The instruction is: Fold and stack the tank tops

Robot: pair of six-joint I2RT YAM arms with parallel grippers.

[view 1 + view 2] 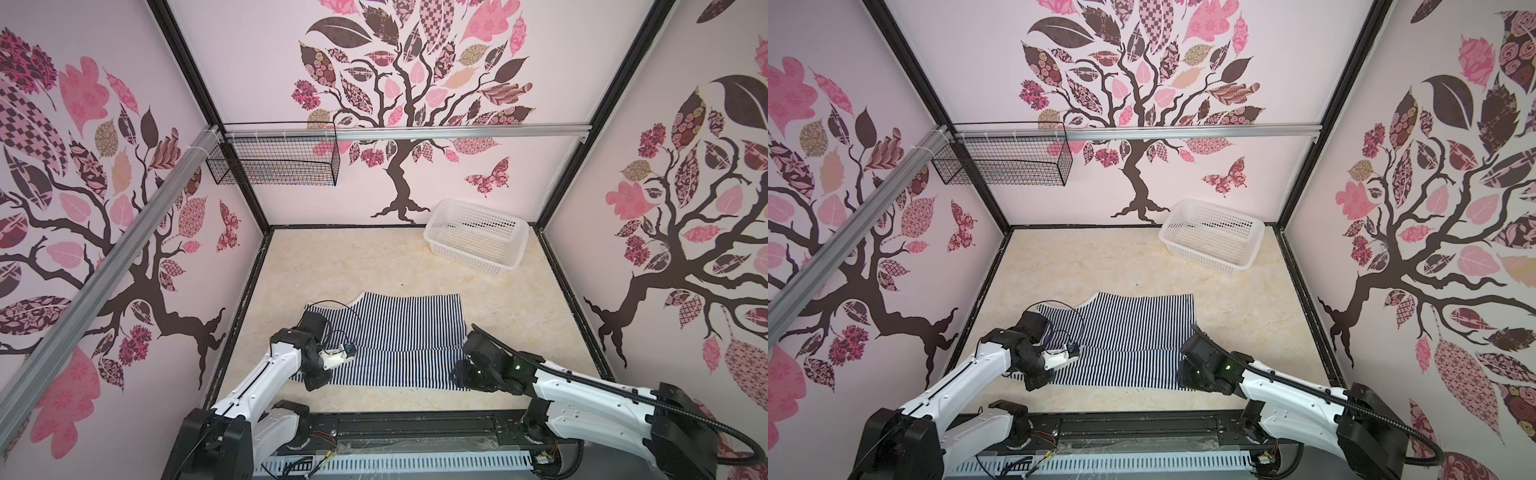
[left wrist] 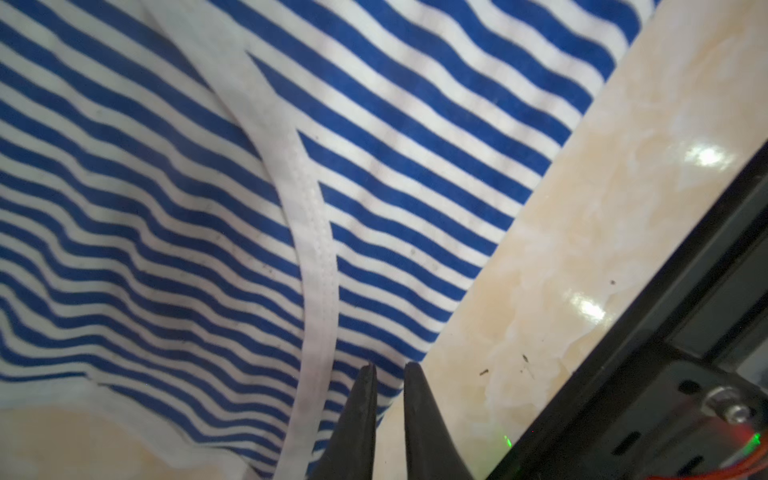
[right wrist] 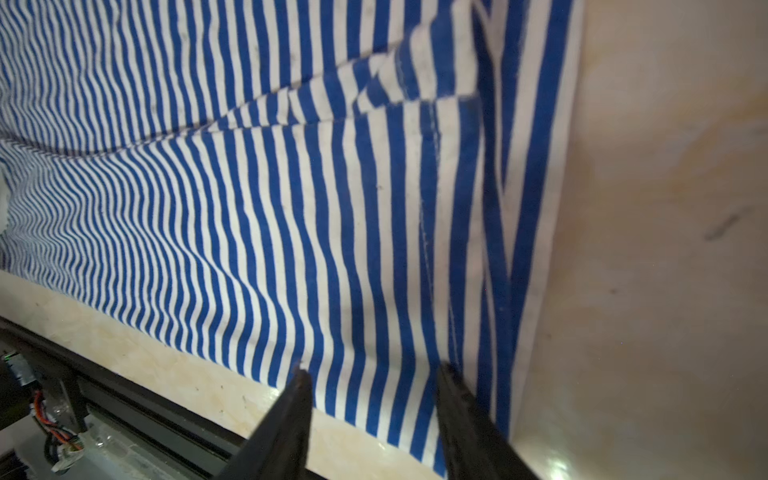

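The tank top [image 1: 399,332] lay flat on the bench [image 1: 374,257], long axis 9 to 3 o'clock. The left tool [image 2: 388,370], nearly closed, sat at its 9 o'clock edge, grip uncertain. The right tool [image 3: 370,374], wide, straddled the 3 o'clock hem.

My left arm [image 1: 257,382] and right arm [image 1: 582,399] are white-shelled with black joints, a ribbed black hose [image 1: 598,376] lines the right, and my fingers [image 2: 361,415] are dark and tapered.

On the marbled tabletop [image 1: 374,266], a white perforated basket [image 1: 465,255] — on the rail [image 1: 457,131], a black wire basket [image 1: 274,166].
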